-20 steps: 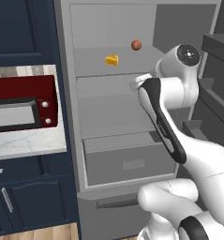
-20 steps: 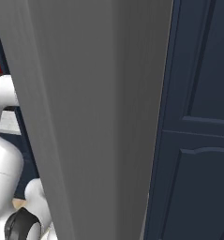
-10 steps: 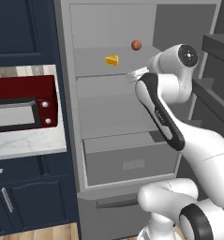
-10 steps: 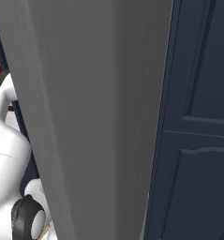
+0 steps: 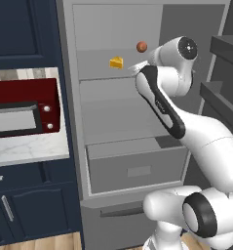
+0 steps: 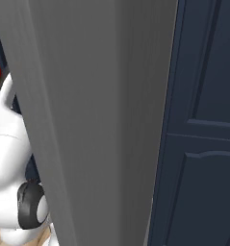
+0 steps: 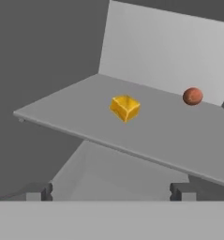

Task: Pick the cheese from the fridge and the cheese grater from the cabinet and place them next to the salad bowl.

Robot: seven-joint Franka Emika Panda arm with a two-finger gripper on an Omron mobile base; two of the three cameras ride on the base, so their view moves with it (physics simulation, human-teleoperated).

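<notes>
The cheese (image 5: 116,62) (image 7: 125,107), a small yellow-orange wedge, lies on an upper grey shelf of the open fridge (image 5: 118,97). In the hand view my gripper (image 7: 111,191) is open with its jaws wide apart and nothing between them, and it sits in front of the shelf edge, short of the cheese and a little below it. From the left base camera, the hand (image 5: 137,68) sits just right of the cheese at shelf height. The cheese grater and the salad bowl are out of view.
A small reddish-brown ball (image 5: 142,46) (image 7: 192,96) rests on the same shelf, behind and right of the cheese. Below are a second shelf and a grey drawer (image 5: 135,166). The open fridge door (image 6: 102,120) blocks the right base view. A red microwave (image 5: 20,110) stands on the counter at left.
The arm has swung left and forward, bringing the hand nearer the cheese shelf. The jaws have stayed open. The cheese and ball have not moved.
</notes>
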